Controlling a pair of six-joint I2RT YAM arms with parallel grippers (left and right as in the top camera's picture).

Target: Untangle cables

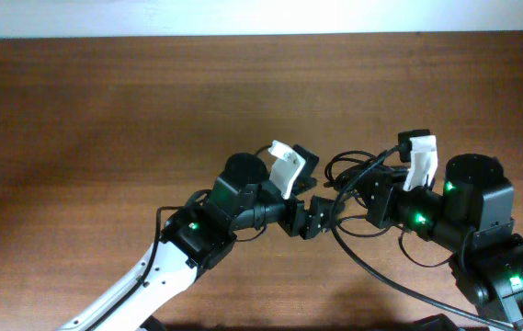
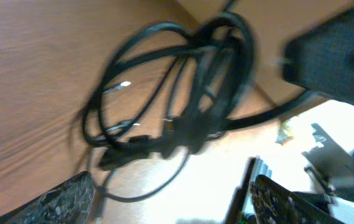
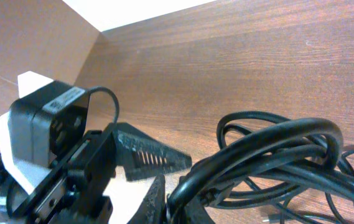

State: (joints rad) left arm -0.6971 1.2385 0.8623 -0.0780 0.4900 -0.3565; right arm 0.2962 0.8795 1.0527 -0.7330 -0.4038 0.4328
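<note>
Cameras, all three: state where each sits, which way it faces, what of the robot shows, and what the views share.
Overhead: fixed above the table, looking down at a slant; both arms show, left gripper and right gripper meeting at the cables.
Left wrist: on the left arm, looking down between its open fingers at the blurred cables.
Right wrist: on the right arm, looking low across the table; its gripper shut on the cables, left arm's wrist alongside.
Shared: all three show the cables.
</note>
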